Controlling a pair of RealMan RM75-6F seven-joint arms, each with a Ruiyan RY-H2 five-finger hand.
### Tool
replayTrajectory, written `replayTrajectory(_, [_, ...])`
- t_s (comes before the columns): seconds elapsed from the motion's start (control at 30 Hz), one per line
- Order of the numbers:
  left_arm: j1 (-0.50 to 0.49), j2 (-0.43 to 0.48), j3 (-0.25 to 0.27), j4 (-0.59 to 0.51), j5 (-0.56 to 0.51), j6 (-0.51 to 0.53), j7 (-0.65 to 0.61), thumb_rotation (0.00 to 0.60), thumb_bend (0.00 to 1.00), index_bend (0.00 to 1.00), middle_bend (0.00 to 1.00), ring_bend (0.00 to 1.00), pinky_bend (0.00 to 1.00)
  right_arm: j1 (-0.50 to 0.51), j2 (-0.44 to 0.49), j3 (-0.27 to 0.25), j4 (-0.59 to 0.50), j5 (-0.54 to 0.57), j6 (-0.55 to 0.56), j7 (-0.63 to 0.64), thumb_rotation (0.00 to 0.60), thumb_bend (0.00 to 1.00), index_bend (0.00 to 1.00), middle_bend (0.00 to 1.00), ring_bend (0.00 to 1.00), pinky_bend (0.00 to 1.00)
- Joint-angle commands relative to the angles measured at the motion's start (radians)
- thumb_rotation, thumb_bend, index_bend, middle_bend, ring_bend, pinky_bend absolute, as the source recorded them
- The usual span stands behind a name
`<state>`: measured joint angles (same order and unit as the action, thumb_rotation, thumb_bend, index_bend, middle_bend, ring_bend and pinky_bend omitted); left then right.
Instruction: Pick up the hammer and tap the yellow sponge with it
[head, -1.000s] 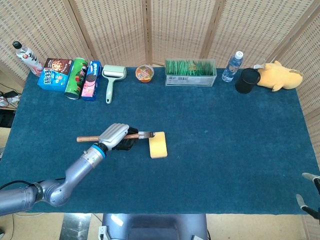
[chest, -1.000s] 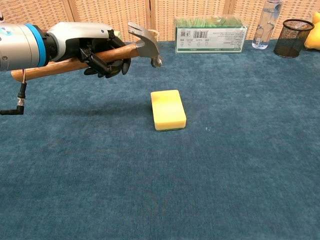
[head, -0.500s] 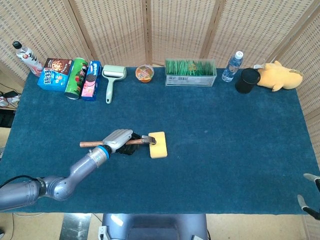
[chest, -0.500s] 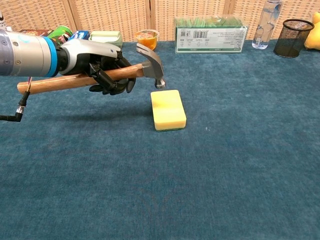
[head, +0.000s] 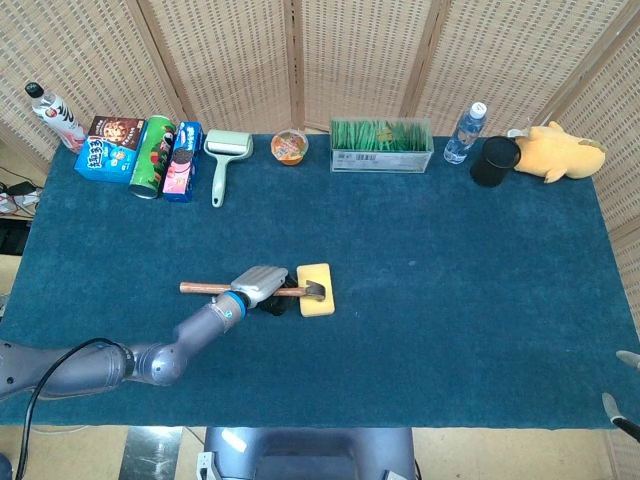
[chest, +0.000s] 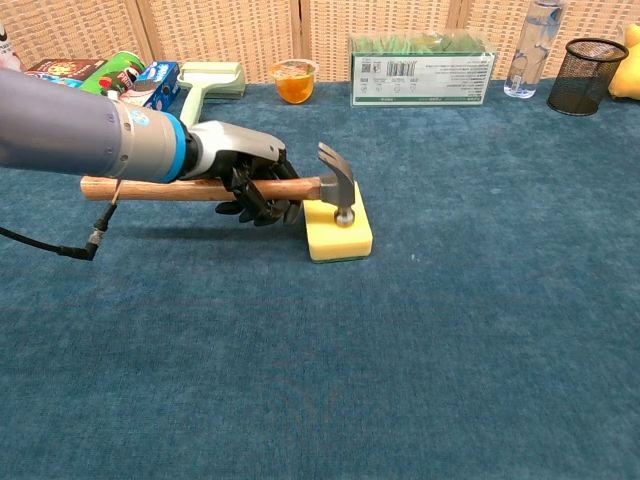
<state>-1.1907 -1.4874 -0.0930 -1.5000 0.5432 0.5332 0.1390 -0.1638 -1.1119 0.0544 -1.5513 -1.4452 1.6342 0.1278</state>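
The hammer has a wooden handle and a steel head. My left hand grips the handle close to the head. The hammer's face is down on the near top of the yellow sponge, which lies flat on the blue table. From the head view, the hammer lies level, pointing right, with my left hand wrapped around it at the left edge of the sponge. Of my right hand, only spread fingertips show at the bottom right corner, holding nothing.
Along the far table edge stand snack boxes, a green can, a lint roller, an orange cup, a green box, a water bottle, a black mesh cup and a yellow plush toy.
My left hand has swung the hammer down and to the right. Its head was above and left of the sponge and now rests on the sponge's top.
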Motion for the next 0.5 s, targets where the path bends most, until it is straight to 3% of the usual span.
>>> replayTrajectory(0.03, [-0.092,-0.013,0.057,0.014,-0.123,0.001,0.065,0.6,0.7,0.69,0.73,0.7,0.79,-0.005,-0.002,0.0,0.005,0.002,0.004,0.006,0.6,0.33,0.27,0.33,0.35,0.39])
replayTrajectory(0.2, [-0.087,0.003,0.031,-0.032,-0.142,0.102,0.049,0.6,0.7,0.69,0.73,0.7,0.79,-0.008,-0.004,0.001,0.013,0.002,0.007,0.015,0.6,0.33,0.27,0.33,0.35,0.39])
replayTrajectory(0.33, [-0.019,0.043,-0.025,-0.104,-0.055,0.178,-0.019,0.6,0.7,0.69,0.73,0.7,0.79,-0.007,-0.005,0.001,0.012,-0.005,0.009,0.012,0.6,0.33,0.27,0.33,0.35,0.39])
replayTrajectory(0.5, [0.051,0.111,-0.066,-0.171,0.023,0.173,-0.104,0.6,0.69,0.69,0.73,0.7,0.79,-0.004,-0.004,0.003,0.005,-0.01,0.008,0.004,0.6,0.33,0.27,0.33,0.35,0.38])
